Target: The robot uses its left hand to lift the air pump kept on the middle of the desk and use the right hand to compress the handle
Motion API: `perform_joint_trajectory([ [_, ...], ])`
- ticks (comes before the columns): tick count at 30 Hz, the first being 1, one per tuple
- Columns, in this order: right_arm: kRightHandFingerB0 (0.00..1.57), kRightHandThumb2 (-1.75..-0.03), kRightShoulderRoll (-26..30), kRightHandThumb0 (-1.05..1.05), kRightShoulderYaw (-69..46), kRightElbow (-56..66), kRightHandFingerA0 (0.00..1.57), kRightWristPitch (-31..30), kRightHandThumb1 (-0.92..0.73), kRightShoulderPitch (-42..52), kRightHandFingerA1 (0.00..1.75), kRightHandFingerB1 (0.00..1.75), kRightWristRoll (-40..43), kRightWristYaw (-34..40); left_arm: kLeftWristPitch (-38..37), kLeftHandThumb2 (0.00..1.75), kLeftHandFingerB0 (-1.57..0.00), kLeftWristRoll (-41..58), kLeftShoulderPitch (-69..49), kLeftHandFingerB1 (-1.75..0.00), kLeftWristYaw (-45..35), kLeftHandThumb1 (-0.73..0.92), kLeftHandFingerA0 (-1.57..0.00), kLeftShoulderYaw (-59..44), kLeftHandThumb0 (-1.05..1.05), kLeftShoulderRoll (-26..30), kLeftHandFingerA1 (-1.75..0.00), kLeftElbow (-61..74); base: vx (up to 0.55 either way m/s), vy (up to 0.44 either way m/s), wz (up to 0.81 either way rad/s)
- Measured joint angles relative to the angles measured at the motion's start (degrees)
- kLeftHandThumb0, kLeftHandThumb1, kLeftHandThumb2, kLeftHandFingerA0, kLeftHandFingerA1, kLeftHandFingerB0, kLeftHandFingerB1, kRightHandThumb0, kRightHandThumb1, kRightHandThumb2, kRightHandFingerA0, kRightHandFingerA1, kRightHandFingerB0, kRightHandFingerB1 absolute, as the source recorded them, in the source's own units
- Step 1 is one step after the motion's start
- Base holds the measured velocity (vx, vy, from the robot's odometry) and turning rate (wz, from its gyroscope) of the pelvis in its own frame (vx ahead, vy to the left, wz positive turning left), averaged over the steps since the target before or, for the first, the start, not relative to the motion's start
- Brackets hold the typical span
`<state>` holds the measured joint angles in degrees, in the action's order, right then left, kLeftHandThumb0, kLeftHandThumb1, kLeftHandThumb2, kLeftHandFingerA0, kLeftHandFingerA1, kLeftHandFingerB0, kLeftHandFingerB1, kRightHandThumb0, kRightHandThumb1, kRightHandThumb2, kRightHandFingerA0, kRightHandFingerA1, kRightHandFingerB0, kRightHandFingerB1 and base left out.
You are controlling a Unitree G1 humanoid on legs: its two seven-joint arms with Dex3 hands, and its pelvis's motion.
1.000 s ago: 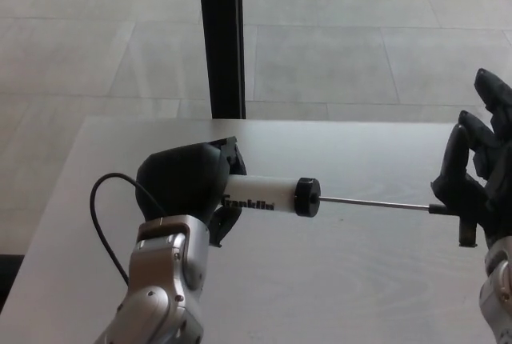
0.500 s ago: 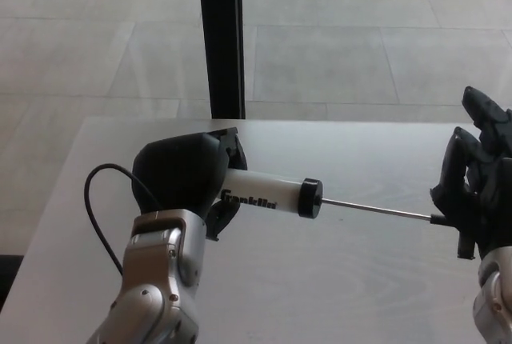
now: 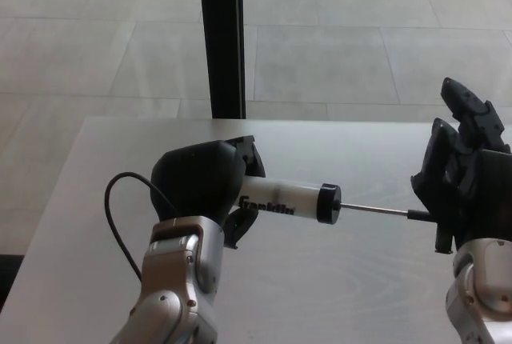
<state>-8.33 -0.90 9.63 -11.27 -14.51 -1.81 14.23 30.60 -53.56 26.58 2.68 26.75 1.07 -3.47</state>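
Observation:
My left hand [image 3: 200, 184] is shut on the air pump [image 3: 288, 198], a white cylinder with black "Franklin" lettering and a black end cap, held roughly level above the desk [image 3: 320, 280]. A thin metal rod [image 3: 374, 210] runs right from the cap to a black T-handle [image 3: 438, 228]. My right hand [image 3: 458, 180] is shut on that handle, two fingers raised above it. The pump's left end is hidden inside my left hand.
A black cable [image 3: 120, 216] loops off my left wrist. A black vertical post [image 3: 220, 40] stands behind the desk's far edge, with grey tiled floor [image 3: 360, 40] beyond. My silver right forearm [image 3: 480, 296] rises at the lower right.
The visible rod has grown shorter: the pump body and my left hand shifted right, and my right hand with the handle moved left toward the cap.

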Motion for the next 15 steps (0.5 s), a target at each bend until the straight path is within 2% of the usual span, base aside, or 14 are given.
perform_joint_trajectory([
  [1, 0.00, -1.16, -0.4, -0.35, 0.1, 0.0, 0.01, 0.0, -0.58, 0.0, 0.51, 0.49, 0.0, 0.1, 0.0, 1.17, -0.89, 0.0, 0.0, -1.14, 0.0, 0.39, -0.98, 0.0, -0.29, -0.1, -1.73, -0.1, 0.00, 0.000, 0.00],
  [3, 0.00, -1.16, -1.3, -0.34, 0.5, 0.0, 0.01, 0.0, -0.59, -0.2, 0.51, 0.49, -0.1, 0.4, 0.0, 1.19, -0.89, 0.0, 0.1, -1.08, 0.1, 0.37, -1.00, 0.3, -0.29, -0.5, -1.66, -0.4, 0.00, 0.000, 0.00],
  [4, 0.00, -1.16, -1.8, -0.34, 0.7, -0.1, 0.01, 0.0, -0.58, -0.5, 0.51, 0.49, -0.2, 0.6, 0.0, 1.15, -0.89, 0.0, 0.1, -1.01, 0.1, 0.46, -1.22, 0.5, -0.30, -0.6, -1.32, -0.6, 0.00, 0.000, 0.00],
  [6, 0.00, -1.16, -2.8, -0.34, 1.1, -0.3, 0.01, 0.1, -0.58, -1.1, 0.51, 0.49, -0.4, 1.0, 0.0, 1.17, -0.90, -0.1, 0.1, -1.01, 0.1, 0.47, -1.23, 1.3, -0.32, -0.8, -1.34, -1.0, 0.00, 0.000, 0.00],
  [7, 0.00, -1.15, -3.1, -0.34, 1.3, -0.5, 0.01, 0.2, -0.57, -1.3, 0.51, 0.49, -0.4, 1.1, 0.0, 1.21, -0.88, -0.2, 0.1, -1.01, 0.1, 0.39, -1.01, 1.4, -0.32, -0.9, -1.67, -1.0, 0.00, 0.000, 0.00],
  [8, 0.00, -1.15, -3.4, -0.34, 1.5, -0.6, 0.01, 0.2, -0.57, -1.5, 0.51, 0.49, -0.5, 1.2, 0.0, 1.21, -0.88, -0.2, 0.1, -1.01, 0.1, 0.39, -1.01, 1.7, -0.32, -1.0, -1.67, -1.0, 0.00, 0.000, 0.00],
  [9, 0.18, -0.75, -3.6, -0.78, 1.7, -0.6, 0.13, 0.2, -0.92, -1.7, 0.38, 0.36, -0.6, 1.3, 0.0, 1.14, -0.87, -0.2, 0.2, -0.97, 0.1, 0.42, -0.99, 1.8, -0.31, -1.0, -1.62, -1.0, 0.00, 0.000, 0.00],
  [10, 0.17, -0.79, -3.9, -0.75, 2.0, -0.6, 0.12, 0.2, -0.92, -1.8, 0.39, 0.37, -0.8, 1.5, 0.0, 1.13, -0.87, -0.2, 0.2, -0.96, 0.1, 0.44, -1.22, 2.0, -0.29, -1.1, -1.31, -1.0, 0.00, 0.000, 0.00],
  [11, 0.00, -1.16, -4.0, -0.34, 2.4, -0.6, 0.00, 0.2, -0.58, -2.1, 0.51, 0.49, -1.0, 1.7, 0.0, 1.16, -0.88, -0.2, 0.4, -0.89, 0.1, 0.42, -1.00, 2.1, -0.31, -1.2, -1.58, -1.1, 0.00, 0.000, 0.00],
  [12, 0.17, -0.81, -4.0, -0.74, 2.7, -0.7, 0.15, 0.2, -0.92, -2.3, 0.37, 0.34, -1.2, 1.9, 0.0, 1.15, -0.87, -0.2, 0.7, -0.90, 0.1, 0.41, -0.99, 2.1, -0.31, -1.3, -1.62, -1.2, 0.00, 0.000, 0.00],
  [13, 0.15, -0.81, -4.1, -0.73, 3.0, -0.7, 0.14, 0.2, -0.92, -2.7, 0.40, 0.37, -1.5, 2.1, 0.0, 1.13, -0.86, -0.2, 1.1, -0.97, 0.1, 0.44, -1.23, 2.3, -0.33, -1.3, -1.33, -1.5, 0.00, 0.000, 0.00],
  [14, 0.15, -0.79, -4.2, -0.74, 3.3, -0.7, 0.16, 0.2, -0.92, -2.9, 0.41, 0.37, -1.7, 2.3, 0.0, 1.13, -0.85, -0.2, 1.5, -0.95, 0.0, 0.43, -1.23, 2.4, -0.34, -1.4, -1.33, -1.8, 0.00, 0.000, 0.00],
  [15, 0.15, -0.79, -4.3, -0.74, 3.8, -0.9, 0.16, 0.2, -0.92, -3.4, 0.42, 0.36, -2.0, 2.6, 0.1, 1.09, -0.84, -0.2, 2.2, -0.95, 0.0, 0.44, -0.98, 2.5, -0.33, -1.5, -1.67, -2.2, 0.00, 0.000, 0.00],
])
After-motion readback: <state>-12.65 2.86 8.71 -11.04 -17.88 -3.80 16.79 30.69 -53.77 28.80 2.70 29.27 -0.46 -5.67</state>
